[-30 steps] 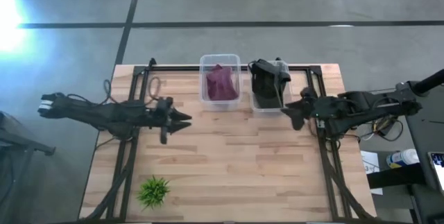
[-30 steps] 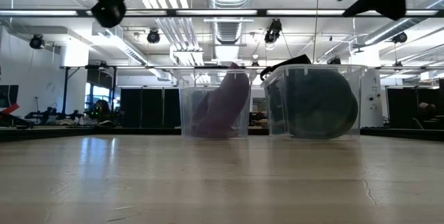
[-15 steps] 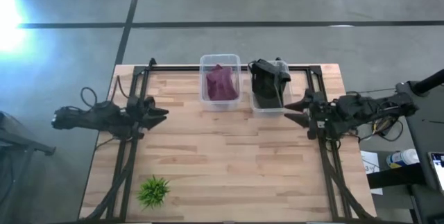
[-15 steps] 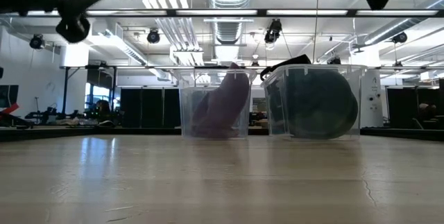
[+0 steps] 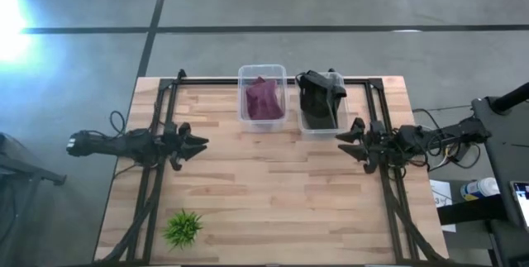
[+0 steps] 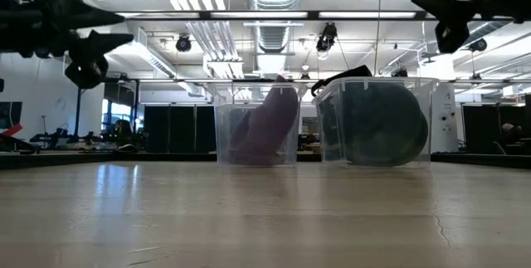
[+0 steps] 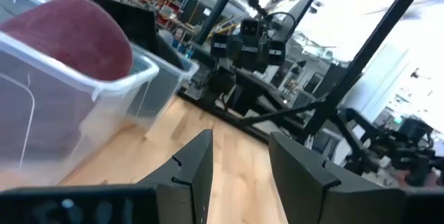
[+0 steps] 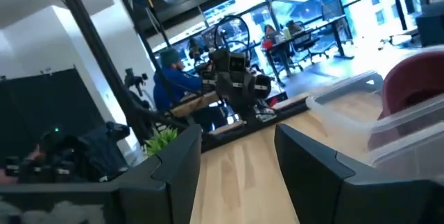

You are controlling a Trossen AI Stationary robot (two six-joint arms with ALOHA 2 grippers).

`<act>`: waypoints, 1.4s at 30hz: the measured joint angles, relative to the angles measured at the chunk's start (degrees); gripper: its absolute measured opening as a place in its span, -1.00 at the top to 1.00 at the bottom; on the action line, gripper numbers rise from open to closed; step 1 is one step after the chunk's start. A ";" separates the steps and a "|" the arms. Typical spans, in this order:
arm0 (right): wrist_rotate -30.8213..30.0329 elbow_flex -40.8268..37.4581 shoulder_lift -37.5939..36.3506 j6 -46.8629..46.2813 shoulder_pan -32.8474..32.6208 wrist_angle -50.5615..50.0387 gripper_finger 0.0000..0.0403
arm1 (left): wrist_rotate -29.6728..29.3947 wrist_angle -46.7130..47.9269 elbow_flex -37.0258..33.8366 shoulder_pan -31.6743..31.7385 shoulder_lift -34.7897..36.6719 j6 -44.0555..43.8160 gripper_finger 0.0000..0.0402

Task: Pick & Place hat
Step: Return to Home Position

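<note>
A maroon hat [image 5: 263,98] lies in a clear bin [image 5: 262,72] at the table's far edge. It also shows in the low view [image 6: 267,125] and in both wrist views [image 7: 78,35] [image 8: 417,78]. A black hat [image 5: 320,100] fills the clear bin to its right [image 6: 375,123], with part of it sticking up over the rim. My left gripper [image 5: 200,143] [image 7: 243,172] hovers open above the table's left part, pointing right. My right gripper [image 5: 342,141] [image 8: 239,156] hovers open above the right part, pointing left. Neither is near the hats.
A small green plant [image 5: 183,227] stands near the table's near left corner. Bare wood lies between the two grippers and in front of the bins. Black frame rails run along the left, right and far sides [image 5: 364,80]. People show in the room beyond [image 8: 170,78].
My left gripper has drawn back toward the table's left edge and sunk lower. My right gripper has moved a little and stays above the table's right part. The hats and bins have not moved.
</note>
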State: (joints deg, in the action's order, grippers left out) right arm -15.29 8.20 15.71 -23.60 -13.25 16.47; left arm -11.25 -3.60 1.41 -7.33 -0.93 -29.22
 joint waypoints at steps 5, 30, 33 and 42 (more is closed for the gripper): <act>-1.33 -4.50 -1.43 -2.40 0.01 0.24 0.11 | 0.17 1.59 -0.70 0.00 -0.79 0.03 0.33; -0.76 -7.65 -15.65 -2.34 0.33 -13.62 0.11 | 0.16 0.02 -0.96 0.11 0.92 0.09 0.33; -0.73 -7.60 -15.74 -2.36 1.15 -12.65 0.10 | 0.17 -0.01 -0.96 0.11 0.92 0.08 0.33; -0.98 -7.67 -15.72 -2.36 9.51 -13.25 0.11 | 0.18 -0.09 -0.98 0.11 0.92 0.07 0.33</act>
State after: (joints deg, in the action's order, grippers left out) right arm -16.27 0.54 -0.01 -25.96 -3.74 3.22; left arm -11.07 -3.68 0.43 -7.22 -0.01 -29.15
